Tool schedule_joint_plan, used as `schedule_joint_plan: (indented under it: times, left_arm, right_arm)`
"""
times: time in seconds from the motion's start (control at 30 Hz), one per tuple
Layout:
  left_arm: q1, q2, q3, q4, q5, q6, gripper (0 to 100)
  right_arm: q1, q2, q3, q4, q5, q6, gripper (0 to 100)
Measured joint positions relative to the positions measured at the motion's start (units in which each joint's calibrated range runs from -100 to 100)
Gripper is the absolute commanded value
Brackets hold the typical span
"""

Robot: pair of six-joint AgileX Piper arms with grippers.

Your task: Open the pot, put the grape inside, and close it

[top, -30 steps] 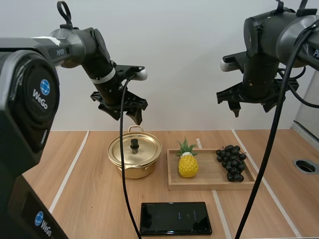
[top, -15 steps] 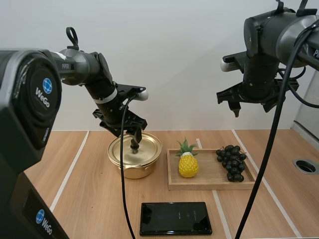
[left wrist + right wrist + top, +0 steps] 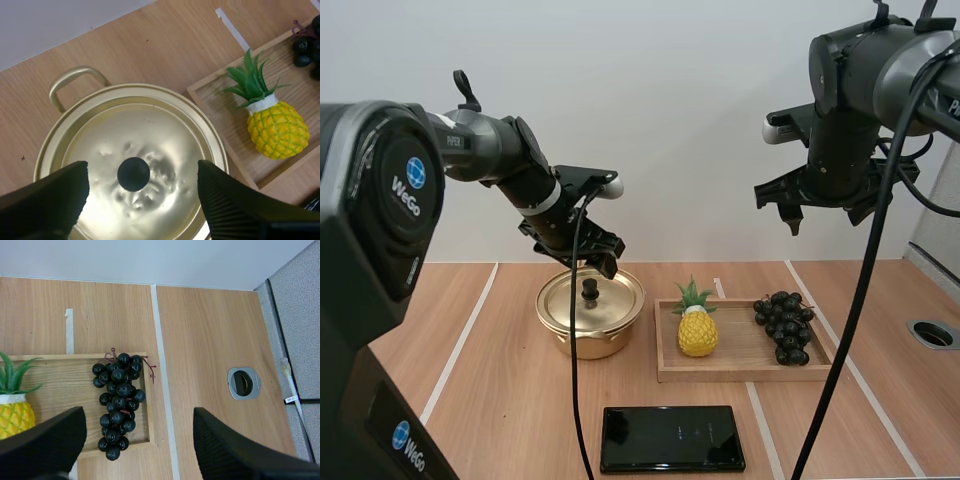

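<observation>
A gold pot (image 3: 585,325) stands left of centre with its lid (image 3: 150,150) on, topped by a black knob (image 3: 590,290) (image 3: 133,174). My left gripper (image 3: 592,262) (image 3: 141,172) hovers open just above the lid, one finger on each side of the knob, not touching it. A bunch of dark grapes (image 3: 783,325) (image 3: 116,400) lies at the right end of a wooden tray (image 3: 740,372) (image 3: 60,385). High above the tray, my right gripper (image 3: 825,215) (image 3: 136,425) is open and holds nothing.
A toy pineapple (image 3: 697,330) (image 3: 275,130) (image 3: 12,415) stands at the tray's left end, close to the pot. A black phone (image 3: 672,438) lies flat near the front edge. A round cable hole (image 3: 932,333) (image 3: 244,383) sits at the far right.
My left gripper has come down and slightly forward from well above the pot to just over the lid's knob. The right arm has stayed still.
</observation>
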Motion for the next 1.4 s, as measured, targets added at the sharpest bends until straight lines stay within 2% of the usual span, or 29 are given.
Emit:
schedule_joint_plan:
  times: [0.33, 1.23, 1.27, 1.33, 1.4]
  left_arm:
    - [0.00, 0.15, 0.00, -0.42, -4.75, 0.00, 100]
    - [0.00, 7.62, 0.00, 0.62, -4.00, -0.88, 100]
    - [0.00, 7.62, 0.00, 0.62, -3.80, -0.76, 91]
    - [0.00, 7.62, 0.00, 0.62, -2.98, -0.76, 41]
    - [0.00, 7.62, 0.00, 0.75, -1.92, -0.79, 0]
  right_arm:
    - [0.00, 0.00, 0.00, 0.00, 0.00, 0.00, 100]
    - [0.00, 0.00, 0.00, 0.00, 0.00, 0.00, 100]
    - [0.00, 0.00, 0.00, 0.00, 0.00, 0.00, 100]
    - [0.00, 0.00, 0.00, 0.00, 0.00, 0.00, 100]
    - [0.00, 0.00, 0.00, 0.00, 0.00, 0.00, 100]
